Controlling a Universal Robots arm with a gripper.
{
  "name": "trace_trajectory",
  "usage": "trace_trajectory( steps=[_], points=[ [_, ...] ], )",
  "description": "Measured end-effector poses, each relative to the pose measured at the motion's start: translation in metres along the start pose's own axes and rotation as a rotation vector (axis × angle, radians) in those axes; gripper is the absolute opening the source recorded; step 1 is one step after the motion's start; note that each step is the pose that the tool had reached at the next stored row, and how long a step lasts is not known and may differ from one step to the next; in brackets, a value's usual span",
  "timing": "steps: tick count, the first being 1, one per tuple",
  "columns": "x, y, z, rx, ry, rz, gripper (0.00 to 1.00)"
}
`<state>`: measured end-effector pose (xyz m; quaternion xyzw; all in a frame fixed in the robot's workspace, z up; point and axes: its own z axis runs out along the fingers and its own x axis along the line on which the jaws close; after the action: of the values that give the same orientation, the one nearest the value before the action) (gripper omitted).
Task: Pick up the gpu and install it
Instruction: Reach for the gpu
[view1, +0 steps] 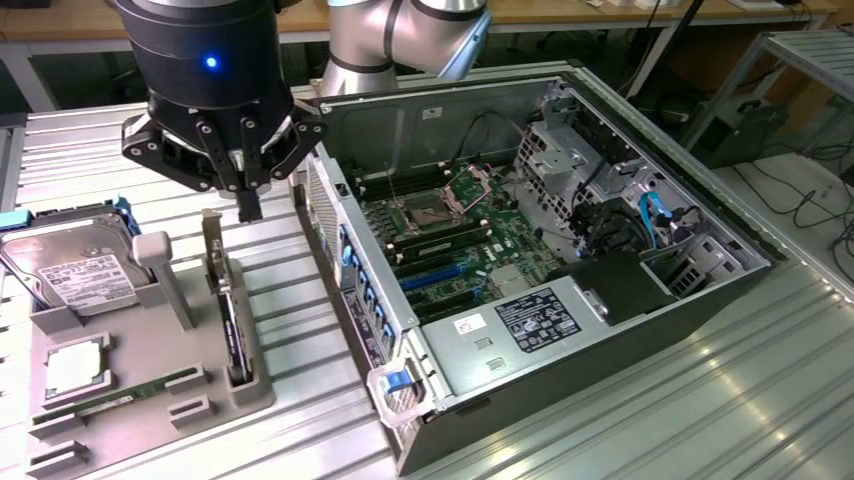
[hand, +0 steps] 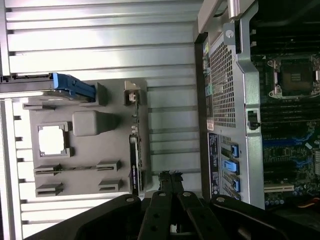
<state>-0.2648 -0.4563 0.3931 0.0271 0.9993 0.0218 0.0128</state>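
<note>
The gpu is a thin dark card standing on edge in a slot of the grey tray, its silver bracket at the far end. My gripper hangs just above and beside that bracket end, fingers shut together with nothing between them. In the wrist view the gpu lies along the tray edge, and my gripper sits a little to the side of it, over the bare table. The open computer case lies at the exterior view's right, with blue expansion slots on its motherboard.
The tray also holds a hard drive, a processor chip and a green RAM stick. The case's perforated rear panel faces the tray across a narrow strip of ribbed metal table.
</note>
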Motion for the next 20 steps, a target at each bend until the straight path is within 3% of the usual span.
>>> trace_trajectory(
  steps=[20],
  points=[
    [0.015,-0.0105,-0.0007,-0.0001,0.0002,-0.004,0.11]
  ],
)
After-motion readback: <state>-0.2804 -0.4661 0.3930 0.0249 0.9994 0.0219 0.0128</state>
